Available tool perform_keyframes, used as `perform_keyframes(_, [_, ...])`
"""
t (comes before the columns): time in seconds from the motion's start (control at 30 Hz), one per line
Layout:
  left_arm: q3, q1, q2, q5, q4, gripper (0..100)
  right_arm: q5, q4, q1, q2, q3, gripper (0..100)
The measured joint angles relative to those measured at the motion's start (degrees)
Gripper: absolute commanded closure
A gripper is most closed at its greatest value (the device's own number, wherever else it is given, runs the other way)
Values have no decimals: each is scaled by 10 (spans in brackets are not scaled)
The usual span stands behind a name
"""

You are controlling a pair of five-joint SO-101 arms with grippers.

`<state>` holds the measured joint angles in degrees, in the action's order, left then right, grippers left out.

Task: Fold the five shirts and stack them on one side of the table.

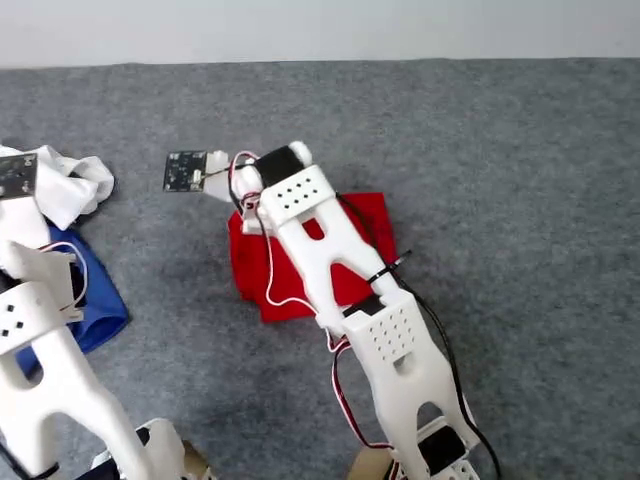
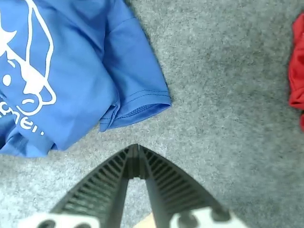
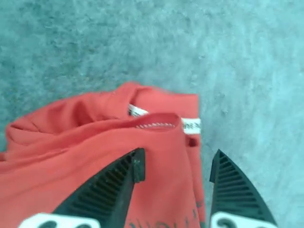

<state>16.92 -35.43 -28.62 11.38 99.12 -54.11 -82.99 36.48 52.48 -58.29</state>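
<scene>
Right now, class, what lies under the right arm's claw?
The red shirt lies under the open right claw, collar and label showing. The grey table surrounds it. Anything beneath the shirt is covered.

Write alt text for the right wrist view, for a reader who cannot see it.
The right gripper hangs open over a rumpled red shirt, close to its collar, where white labels show. The shirt lies on a grey, carpet-like table covering.
</scene>
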Motion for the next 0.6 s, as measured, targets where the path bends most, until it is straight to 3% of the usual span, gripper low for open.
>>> perform_keyframes(0.2, [1,-1,0,0,0,995,-2,1,3,3,0,773])
perform_keyframes(0.4, [1,-2,0,0,0,995,-2,1,5,28,0,916])
perform_keyframes(0.6, [1,-2,0,0,0,995,-2,33,4,44,0,916])
